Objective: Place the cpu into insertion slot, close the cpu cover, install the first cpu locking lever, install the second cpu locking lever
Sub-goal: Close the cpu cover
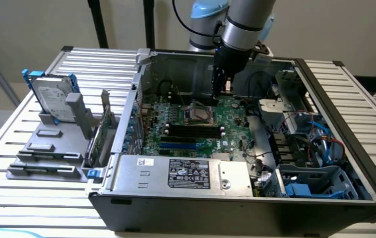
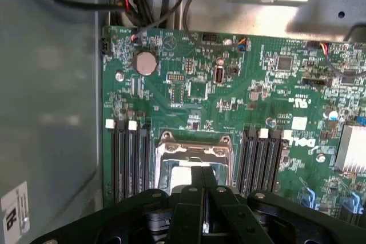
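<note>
My gripper (image 1: 225,92) hangs inside the open computer case, a little above the green motherboard (image 1: 231,119) and just past the insertion slot (image 1: 200,114). Its black fingers (image 2: 194,198) are pressed together, so it is shut; I cannot tell whether anything thin sits between them. In the wrist view the gripper (image 2: 203,176) is over the socket's edge. The silver cpu cover (image 2: 194,146) lies around the insertion slot (image 2: 171,164). A pale square face shows in its window (image 2: 178,176); it looks like the cpu. The locking levers are not clear to me.
Black memory slots (image 2: 128,158) flank the socket on both sides, with more on the other side (image 2: 260,158). A power supply (image 1: 188,174) fills the case's near side. Cables and a blue drive cage (image 1: 314,183) sit at the exterior view's right. A hard drive and grey brackets (image 1: 52,106) stand on the slatted table.
</note>
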`<control>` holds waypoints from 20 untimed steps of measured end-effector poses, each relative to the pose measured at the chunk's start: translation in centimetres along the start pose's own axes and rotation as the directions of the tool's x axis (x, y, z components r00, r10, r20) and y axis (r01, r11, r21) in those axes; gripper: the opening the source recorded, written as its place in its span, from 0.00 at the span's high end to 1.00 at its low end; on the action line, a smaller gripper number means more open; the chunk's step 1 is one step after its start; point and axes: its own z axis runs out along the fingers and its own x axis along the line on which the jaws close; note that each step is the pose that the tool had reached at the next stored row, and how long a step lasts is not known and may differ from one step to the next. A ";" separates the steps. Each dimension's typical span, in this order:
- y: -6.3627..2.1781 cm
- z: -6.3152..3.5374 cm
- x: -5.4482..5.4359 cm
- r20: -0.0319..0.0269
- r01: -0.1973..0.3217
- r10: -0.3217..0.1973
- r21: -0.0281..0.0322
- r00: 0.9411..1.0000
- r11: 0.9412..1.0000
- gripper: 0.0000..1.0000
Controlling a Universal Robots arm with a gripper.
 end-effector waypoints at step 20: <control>-1.42 0.57 0.0 -0.015 -0.003 0.006 0.152 1.000 0.988 0.89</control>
